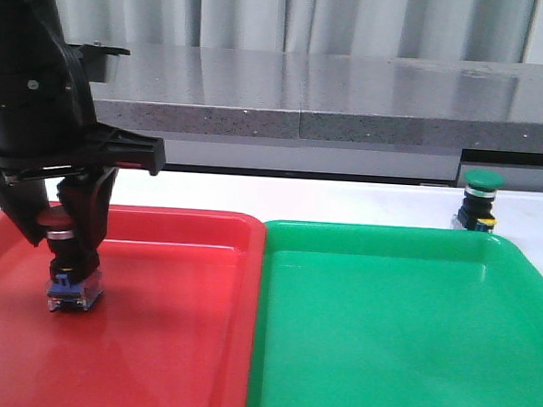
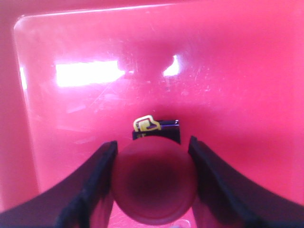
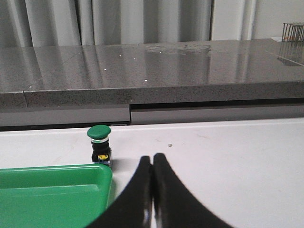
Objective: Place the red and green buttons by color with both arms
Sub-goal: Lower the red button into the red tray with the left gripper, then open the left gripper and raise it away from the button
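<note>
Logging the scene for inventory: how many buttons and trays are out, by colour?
Red buttons: 1, in the red tray
Green buttons: 1
Red trays: 1
Green trays: 1
Total: 4

One button (image 1: 71,279) in the left tray (image 1: 171,345); the other button (image 1: 480,200) behind the right tray (image 1: 409,360).

Left gripper (image 1: 69,270) lowered, pointing straight down, fingers (image 2: 90,190) opening on either side of the red button (image 2: 153,183). Right gripper (image 3: 152,190) low, level, fingertips pressed together, holding nothing.
</note>
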You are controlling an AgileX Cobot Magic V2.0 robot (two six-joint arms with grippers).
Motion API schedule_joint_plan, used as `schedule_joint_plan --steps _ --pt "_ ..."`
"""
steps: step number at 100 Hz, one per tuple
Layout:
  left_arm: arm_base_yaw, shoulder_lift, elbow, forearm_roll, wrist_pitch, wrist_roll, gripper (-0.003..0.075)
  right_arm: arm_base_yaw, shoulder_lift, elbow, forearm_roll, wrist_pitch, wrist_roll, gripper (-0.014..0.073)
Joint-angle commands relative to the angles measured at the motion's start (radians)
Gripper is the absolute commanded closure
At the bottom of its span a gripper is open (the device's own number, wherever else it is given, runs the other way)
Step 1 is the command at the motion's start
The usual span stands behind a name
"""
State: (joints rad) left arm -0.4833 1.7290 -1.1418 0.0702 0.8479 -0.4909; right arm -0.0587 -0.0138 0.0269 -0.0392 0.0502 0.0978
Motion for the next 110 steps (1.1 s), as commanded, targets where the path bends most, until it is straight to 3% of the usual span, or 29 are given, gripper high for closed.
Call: schedule_joint_plan --steps 1,6,45,81,91,110 --pt "-0.011 -0.038 -0.024 -0.004 -0.005 -0.011 0.0315 0.002 -0.019 -0.018 -0.001 -0.075 -0.008 0.0651" --pt "-0.011 -0.038 -0.024 -0.004 -0.005 -0.014 0.0288 0.002 -0.019 -0.018 -0.001 -0.075 -0.008 0.0651" --pt "-0.011 -0.056 -0.057 -0.004 -0.003 -0.016 0.0291 0.002 -0.019 -0.018 -0.001 -0.075 -0.008 0.0651" --pt "-0.011 -0.199 -0.112 0.038 -0.015 -0.029 0.03 0.002 -0.019 -0.018 -0.001 -0.075 -0.008 0.0651" --pt "-0.011 -0.258 -0.112 0.072 -0.021 -0.039 0.0356 0.002 -0.019 -0.018 -0.001 -0.075 -0.008 0.0651" --pt "-0.011 -0.374 -0.112 0.111 -0.044 -0.04 0.0592 0.002 -0.019 -0.018 -0.001 -0.075 -0.008 0.0651"
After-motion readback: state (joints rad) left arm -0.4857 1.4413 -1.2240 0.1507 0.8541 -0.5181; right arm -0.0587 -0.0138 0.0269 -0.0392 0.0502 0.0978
